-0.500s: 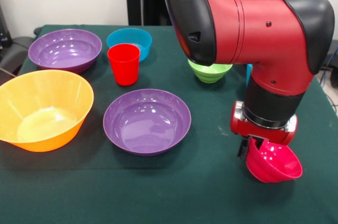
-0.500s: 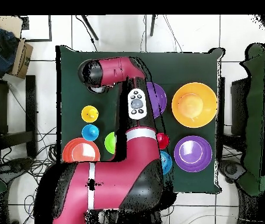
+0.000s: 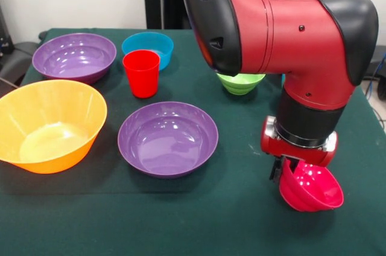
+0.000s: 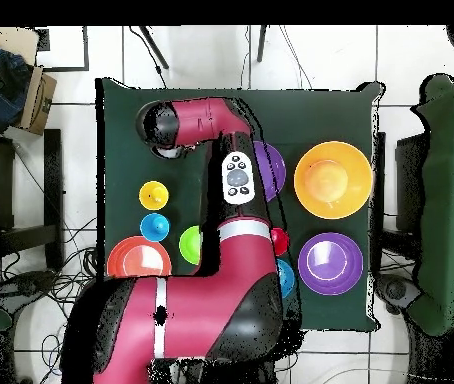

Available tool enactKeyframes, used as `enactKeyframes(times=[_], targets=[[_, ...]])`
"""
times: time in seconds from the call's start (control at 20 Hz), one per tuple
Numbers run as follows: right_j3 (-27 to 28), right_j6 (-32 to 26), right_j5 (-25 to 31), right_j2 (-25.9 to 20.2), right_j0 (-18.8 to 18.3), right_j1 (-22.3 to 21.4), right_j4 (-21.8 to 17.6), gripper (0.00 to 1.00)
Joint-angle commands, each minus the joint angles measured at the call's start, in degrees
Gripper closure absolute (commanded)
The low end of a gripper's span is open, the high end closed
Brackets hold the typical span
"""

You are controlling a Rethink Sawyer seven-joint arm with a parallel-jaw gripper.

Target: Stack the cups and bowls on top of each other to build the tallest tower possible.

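My gripper (image 3: 283, 170) is at the front right of the table, shut on the rim of the magenta-pink bowl (image 3: 312, 188), which hangs tilted just over the cloth. To its left lie a purple bowl (image 3: 167, 138), the yellow-orange bowl (image 3: 48, 124), a red cup (image 3: 141, 73), a blue bowl (image 3: 148, 48) and a second purple bowl (image 3: 74, 57). The green bowl (image 3: 240, 83) is partly hidden behind the arm. In the overhead view a yellow cup (image 4: 153, 194), a light blue cup (image 4: 153, 227) and an orange bowl (image 4: 138, 259) stand beside the arm.
The arm's big elbow (image 3: 271, 26) hangs over the table's right half and hides things behind it. The green tablecloth (image 3: 199, 220) runs on well past the front of the held bowl. Chairs stand at both sides of the table (image 4: 121, 100) in the overhead view.
The arm and the held magenta-pink bowl have shifted slightly to the left in the front view. Nothing else has moved.
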State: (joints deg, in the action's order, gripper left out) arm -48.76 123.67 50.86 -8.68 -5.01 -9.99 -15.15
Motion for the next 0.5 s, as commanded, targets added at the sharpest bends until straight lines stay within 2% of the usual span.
enactKeyframes(times=[0.05, 0.5], targets=[[0.6, -12.7, 6.1, -5.4, -1.9, 0.8, -0.6, 1.0], [2.0, -13.4, 7.5, -6.1, -2.5, 0.9, -0.5, 1.0]])
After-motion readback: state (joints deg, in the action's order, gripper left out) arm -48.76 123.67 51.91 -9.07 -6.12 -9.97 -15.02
